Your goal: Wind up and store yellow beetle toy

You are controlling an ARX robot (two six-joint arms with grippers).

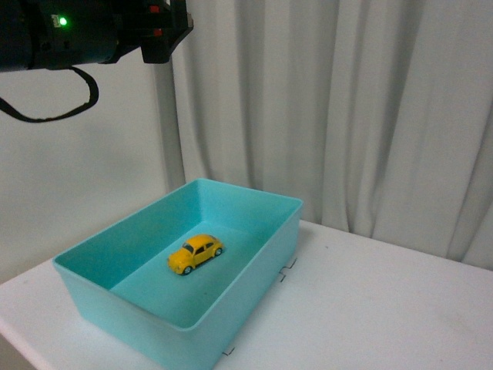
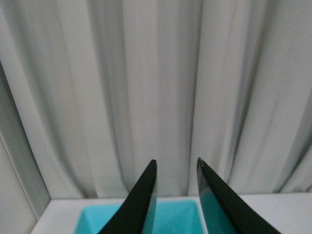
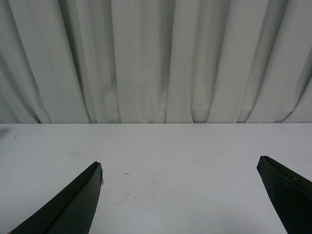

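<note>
The yellow beetle toy (image 1: 195, 253) stands on its wheels on the floor of a turquoise bin (image 1: 254, 277) in the front view. My left arm shows only as a dark body at the upper left there, high above the bin. In the left wrist view my left gripper (image 2: 176, 165) is open with nothing between its fingers, and the bin's far wall (image 2: 170, 214) shows below them; the toy is out of sight there. My right gripper (image 3: 179, 165) stands wide open over bare white tabletop, holding nothing.
The bin sits on a white table (image 1: 385, 308) near its left edge. Grey-white curtains (image 1: 347, 116) hang close behind the table. A white wall (image 1: 77, 177) stands at the left.
</note>
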